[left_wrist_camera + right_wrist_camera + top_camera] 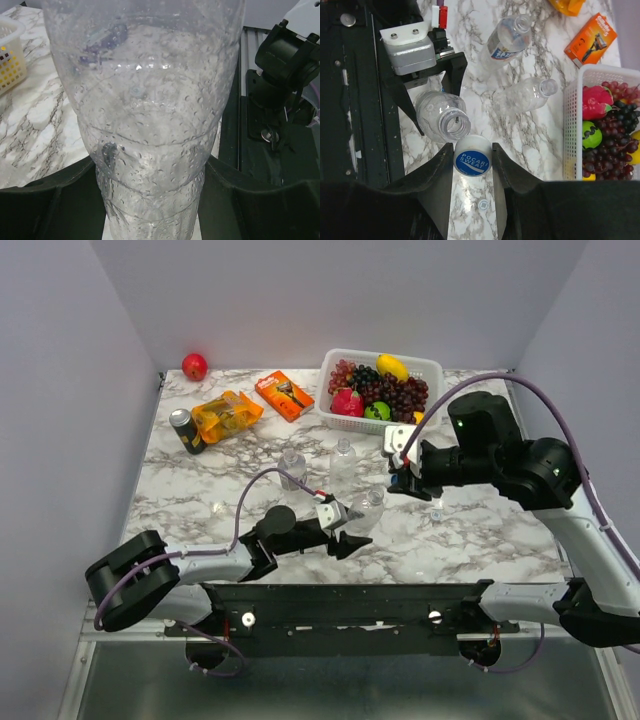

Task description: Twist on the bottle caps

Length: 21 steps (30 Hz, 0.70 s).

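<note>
My left gripper point(352, 528) is shut on a clear open bottle point(368, 508) and holds it near the table's front middle. In the left wrist view the wet bottle point(150, 125) fills the frame between the dark fingers point(60, 200). My right gripper point(473, 156) is shut on a white cap with a blue top point(473, 159), right beside the held bottle's open mouth point(456, 125). In the top view this gripper point(405, 483) is just right of the bottle. Two more open bottles stand behind, one labelled point(507, 40) and one plain point(527, 95). Another small cap point(482, 203) lies on the table under my right gripper.
A white basket point(432, 366) of grapes and other fruit stands at the back right. An orange box point(284, 395), an orange packet point(226, 415), a dark can point(186, 430) and a red fruit point(194, 366) are at the back left.
</note>
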Each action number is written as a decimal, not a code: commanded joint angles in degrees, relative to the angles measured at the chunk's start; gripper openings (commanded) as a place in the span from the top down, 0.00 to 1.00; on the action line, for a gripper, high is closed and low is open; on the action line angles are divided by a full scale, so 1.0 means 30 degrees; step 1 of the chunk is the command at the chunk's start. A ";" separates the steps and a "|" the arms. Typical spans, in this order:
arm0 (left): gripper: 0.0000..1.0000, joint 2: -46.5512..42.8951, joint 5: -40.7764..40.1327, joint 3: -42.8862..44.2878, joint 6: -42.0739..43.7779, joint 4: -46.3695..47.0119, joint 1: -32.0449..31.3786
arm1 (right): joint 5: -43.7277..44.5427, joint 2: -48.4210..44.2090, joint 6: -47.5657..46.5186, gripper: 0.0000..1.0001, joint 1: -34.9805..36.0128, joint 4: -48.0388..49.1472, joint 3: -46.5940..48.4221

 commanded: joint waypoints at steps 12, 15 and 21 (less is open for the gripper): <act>1.00 0.0500 -0.1407 -0.0609 0.1218 0.2989 -0.0324 | -0.3191 0.1653 -0.3152 0.86 0.0083 -0.1748 0.0601; 1.00 0.0442 -0.1290 -0.0696 0.1713 0.2522 -0.0324 | -0.2958 0.2151 -0.3006 0.86 0.0083 -0.1660 0.1069; 1.00 0.0353 -0.1202 -0.0784 0.2332 0.2284 -0.0295 | -0.2665 0.2738 -0.3795 0.86 0.0141 -0.2508 0.1715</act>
